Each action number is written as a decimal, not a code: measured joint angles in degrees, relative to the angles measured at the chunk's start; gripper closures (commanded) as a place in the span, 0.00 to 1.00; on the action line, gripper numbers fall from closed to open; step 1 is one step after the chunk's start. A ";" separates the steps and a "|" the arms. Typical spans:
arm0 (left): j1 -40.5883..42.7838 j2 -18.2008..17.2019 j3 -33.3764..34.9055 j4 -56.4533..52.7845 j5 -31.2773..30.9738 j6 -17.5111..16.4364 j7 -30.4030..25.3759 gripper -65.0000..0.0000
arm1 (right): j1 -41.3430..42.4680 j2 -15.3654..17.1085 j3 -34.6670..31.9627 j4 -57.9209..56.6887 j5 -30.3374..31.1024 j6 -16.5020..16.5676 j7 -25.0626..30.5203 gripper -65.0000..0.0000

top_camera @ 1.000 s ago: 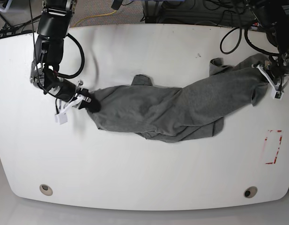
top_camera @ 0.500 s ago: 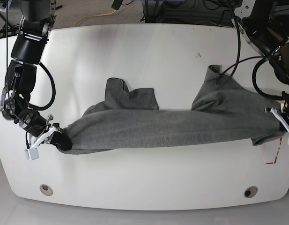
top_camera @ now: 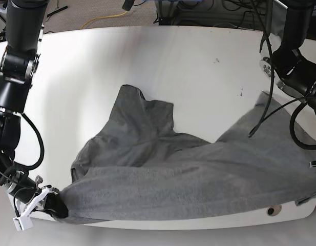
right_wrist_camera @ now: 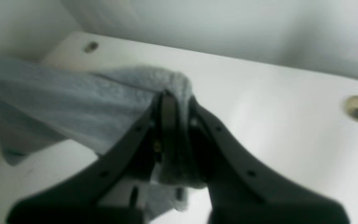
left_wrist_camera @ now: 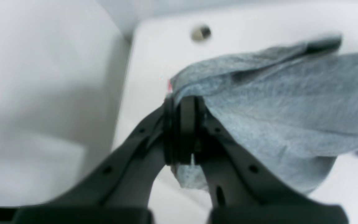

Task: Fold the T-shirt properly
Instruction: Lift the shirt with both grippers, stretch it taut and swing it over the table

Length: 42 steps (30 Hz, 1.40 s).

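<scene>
The heather-grey T-shirt (top_camera: pixel 173 174) hangs stretched between both grippers along the front edge of the white table (top_camera: pixel 173 66), its upper part and one sleeve trailing back onto the tabletop. At the front left corner my right gripper (top_camera: pixel 54 204) is shut on one end of the cloth; the right wrist view shows that gripper (right_wrist_camera: pixel 172 102) pinching a bunched fold of T-shirt (right_wrist_camera: pixel 73 102). In the left wrist view my left gripper (left_wrist_camera: pixel 182 105) is shut on the opposite edge of the T-shirt (left_wrist_camera: pixel 275 109). In the base view that gripper is mostly past the right edge.
Round holes sit near the table's front edge (top_camera: pixel 271 210), also seen from the wrists (left_wrist_camera: pixel 200 32) (right_wrist_camera: pixel 357 109). Black cables (top_camera: pixel 273 102) hang by the left arm at the right. Beyond the front edge lies the pale floor (left_wrist_camera: pixel 42 93).
Both grippers have drawn the T-shirt from the table's middle toward the front edge. The cloth has spread from a narrow band into a wide sheet.
</scene>
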 measured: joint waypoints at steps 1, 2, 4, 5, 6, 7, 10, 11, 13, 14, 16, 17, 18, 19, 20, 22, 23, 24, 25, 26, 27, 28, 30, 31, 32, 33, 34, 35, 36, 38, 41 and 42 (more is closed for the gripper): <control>-1.16 0.02 0.00 0.68 -0.11 0.28 0.09 1.00 | 1.51 0.07 -0.81 -0.85 -1.03 -0.11 -0.07 0.97; -2.62 -0.02 0.04 1.14 -0.31 0.44 0.11 1.00 | 3.15 0.04 -1.86 -1.75 -2.40 -0.04 -0.33 0.97; -5.40 0.13 0.28 1.31 -0.63 0.70 -0.11 1.00 | 6.58 0.00 -3.23 -2.60 -4.07 0.68 -0.42 0.97; -6.32 0.15 0.35 1.29 -0.68 0.72 -0.09 1.00 | 8.04 0.07 -3.93 -3.19 -4.96 1.66 -0.42 0.97; -7.61 0.00 0.74 1.33 -0.61 0.81 -0.11 1.00 | 10.34 0.02 -4.79 -3.63 -6.32 2.27 -0.70 0.97; -8.70 -0.20 1.49 1.36 -0.50 0.83 0.11 1.00 | 12.37 -0.09 -5.31 -3.76 -6.84 2.89 -0.48 0.97; -12.87 -0.66 3.96 1.33 1.09 1.05 0.98 1.00 | 17.94 0.11 -6.86 -3.82 -8.79 4.22 -0.57 0.97; -14.27 -1.11 4.63 1.31 0.83 1.07 0.70 1.00 | 19.96 0.26 -7.63 -3.85 -9.66 4.15 -0.79 0.97; -17.07 -2.49 6.34 1.36 -0.44 1.07 0.20 1.00 | 23.98 0.50 -9.35 -3.85 -10.99 4.46 -2.36 0.97; -18.16 -3.02 7.02 1.36 -0.68 1.05 -0.04 1.00 | 25.20 0.74 -10.25 -3.85 -11.28 4.57 -2.78 0.97; -20.65 -4.33 8.70 1.44 -0.57 1.05 -0.24 1.00 | 28.22 1.33 -12.04 -3.87 -10.95 5.01 -3.65 0.97; -21.29 -4.63 9.25 1.44 -0.31 1.03 -0.37 1.00 | 29.07 1.62 -12.50 -3.76 -10.64 4.83 -3.52 0.97; -21.66 -4.79 9.51 1.51 -0.09 1.03 -0.44 1.00 | 29.51 1.79 -12.81 -3.52 -10.38 5.03 -3.89 0.97; -21.75 -4.92 9.81 1.68 0.15 1.05 -0.72 1.00 | 29.79 1.99 -12.79 -3.10 -9.92 5.05 -4.24 0.97; -21.53 -4.96 10.10 1.88 0.15 1.03 -0.70 1.00 | 29.75 2.25 -12.74 -2.23 -9.84 5.01 -4.83 0.97; -20.81 -4.81 10.21 1.88 0.13 0.63 -0.55 1.00 | 28.79 2.58 -12.70 -0.61 -10.03 5.03 -6.32 0.97; -20.15 -4.63 10.32 1.81 0.15 -0.07 -0.59 1.00 | 27.78 2.78 -12.61 0.07 -10.10 4.98 -6.62 0.97; -19.21 -4.52 10.43 1.79 0.09 -1.42 -0.79 1.00 | 26.40 3.08 -12.41 0.66 -10.16 4.92 -6.58 0.97; -18.08 -4.52 10.54 1.81 -0.31 -2.51 -0.85 1.00 | 24.83 3.32 -12.07 1.22 -10.23 4.94 -6.47 0.97; -16.39 -4.44 10.51 1.92 -0.59 -3.10 -1.20 1.00 | 22.23 3.54 -11.17 2.10 -10.25 4.94 -6.67 0.97; -14.73 -4.39 10.43 1.92 -0.46 -3.26 -1.09 1.00 | 19.74 3.45 -9.77 2.71 -10.21 4.87 -6.71 0.97; -13.46 -4.42 10.40 2.01 -0.48 -3.26 -0.74 1.00 | 17.81 3.45 -8.52 3.23 -10.05 4.96 -6.88 0.97; -9.38 -4.26 10.38 2.67 0.00 -3.28 -0.24 1.00 | 11.37 3.41 -5.11 5.27 -9.55 4.79 -6.95 0.97; -7.91 -4.28 10.45 3.17 -0.11 -3.26 -0.24 1.00 | 9.27 3.37 -3.85 5.99 -9.57 5.01 -7.50 0.97; -6.47 -4.28 10.47 3.63 -0.39 -3.28 -0.42 1.00 | 7.06 3.30 -2.56 6.73 -9.01 5.03 -7.76 0.97; -4.66 -4.17 10.43 3.96 -0.55 -3.30 -0.79 1.00 | 3.85 3.32 -1.07 7.61 -8.55 4.94 -7.48 0.97; -3.04 -4.09 10.47 3.98 -0.61 -3.30 -0.87 1.00 | 1.16 3.37 0.22 8.22 -8.48 4.79 -7.52 0.97; -1.64 -4.11 10.51 4.04 -0.83 -3.28 -0.96 1.00 | -0.96 3.23 1.29 8.94 -8.31 5.01 -7.69 0.97; 0.50 -4.02 10.56 4.17 -0.94 -3.30 -1.25 1.00 | -4.04 3.06 2.84 9.97 -8.28 4.83 -7.26 0.97; 4.55 -3.96 10.54 4.74 -0.96 -3.32 -1.25 1.00 | -8.66 2.25 5.05 11.52 -8.76 4.81 -7.34 0.97; 11.85 -3.96 10.43 5.88 -0.55 -3.43 -3.13 1.00 | -15.39 0.39 8.76 12.94 -8.33 5.01 -7.15 0.97; 14.88 -3.93 10.38 6.19 -0.28 -3.43 -4.87 1.00 | -18.10 -0.20 9.86 13.16 -8.33 4.96 -6.86 0.97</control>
